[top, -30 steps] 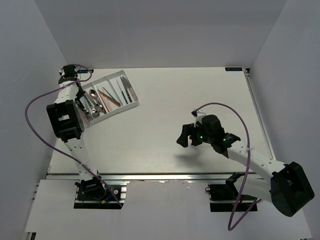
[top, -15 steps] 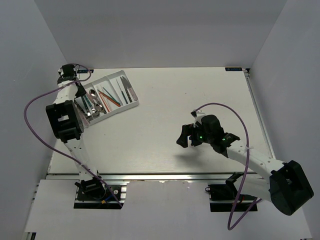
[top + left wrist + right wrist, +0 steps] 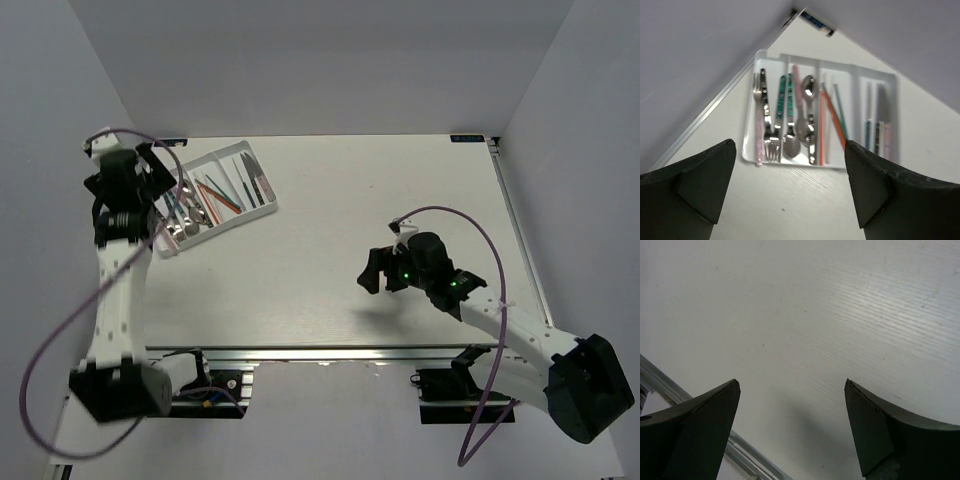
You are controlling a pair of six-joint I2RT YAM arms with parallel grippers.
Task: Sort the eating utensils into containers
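The white cutlery tray (image 3: 266,207) lies at the table's far left. In the left wrist view its compartments (image 3: 771,56) hold forks (image 3: 761,127) with pink and teal handles, spoons (image 3: 806,127), orange and teal chopsticks (image 3: 831,117), and blurred knives (image 3: 879,132). A pink fork handle reaches just over the near rim. My left gripper (image 3: 158,192) (image 3: 790,152) hangs open short of the tray's near end, with nothing between its fingers. My right gripper (image 3: 376,271) (image 3: 791,385) is open over bare table right of centre, holding nothing.
The side wall (image 3: 695,60) runs close along the tray's left side. A metal rail (image 3: 747,455) marks the table's near edge under my right gripper. A purple cable (image 3: 60,350) loops beside the left arm.
My left gripper went from nearly shut over the tray to wide open and pulled back from it, and the left arm swung over to a new pose. The right arm barely moved.
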